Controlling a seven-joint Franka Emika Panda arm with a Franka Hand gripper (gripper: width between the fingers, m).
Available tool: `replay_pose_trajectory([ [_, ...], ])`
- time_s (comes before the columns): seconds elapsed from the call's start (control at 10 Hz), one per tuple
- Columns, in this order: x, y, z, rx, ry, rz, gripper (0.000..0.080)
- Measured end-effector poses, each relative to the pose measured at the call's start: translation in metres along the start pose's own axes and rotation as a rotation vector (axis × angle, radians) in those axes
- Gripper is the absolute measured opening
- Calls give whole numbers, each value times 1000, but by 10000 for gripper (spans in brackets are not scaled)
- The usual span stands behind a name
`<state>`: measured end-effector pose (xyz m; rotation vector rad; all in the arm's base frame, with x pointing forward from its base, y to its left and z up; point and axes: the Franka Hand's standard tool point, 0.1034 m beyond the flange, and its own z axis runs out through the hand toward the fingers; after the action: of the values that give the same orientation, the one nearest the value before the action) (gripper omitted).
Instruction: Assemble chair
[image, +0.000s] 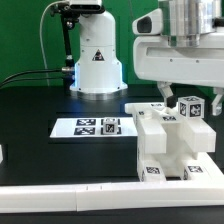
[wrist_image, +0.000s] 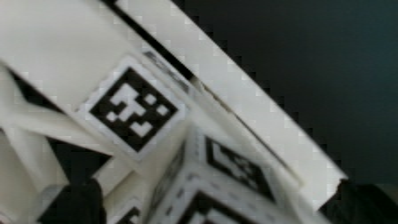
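Observation:
The chair (image: 168, 142) is a partly built cluster of white blocky pieces with square marker tags, standing at the exterior view's right. A tagged cube sits on its top. My gripper (image: 178, 96) hangs right over that cube, its dark fingers (image: 163, 88) reaching down beside it. In the wrist view the white tagged pieces (wrist_image: 134, 105) fill the picture very close up. The gripper (wrist_image: 222, 205) straddles them with the fingers (wrist_image: 79, 200) spread wide at either side, open. The view is blurred, so I cannot tell whether the pads touch the piece.
The marker board (image: 90, 127) lies flat on the black table at the middle. The arm's white base (image: 97, 60) stands behind it. A long white border rail (image: 60, 195) runs along the front edge, touching the chair's foot.

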<state>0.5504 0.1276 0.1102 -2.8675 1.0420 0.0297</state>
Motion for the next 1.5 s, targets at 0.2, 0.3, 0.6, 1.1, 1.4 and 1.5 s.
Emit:
replay_pose_trajectory([
  [0.2, -1, 0, 1, -1, -3, -159, 649],
  [0.3, -1, 0, 1, 0, -3, -223, 649],
  [0.6, 4, 2, 0, -28, 24, -668, 649],
  [1.1, 3, 2, 1, -20, 24, -425, 274],
  [1.4, 5, 3, 1, -9, 25, -64, 274],
  [1.5, 2, 1, 1, -5, 27, 60, 274],
])
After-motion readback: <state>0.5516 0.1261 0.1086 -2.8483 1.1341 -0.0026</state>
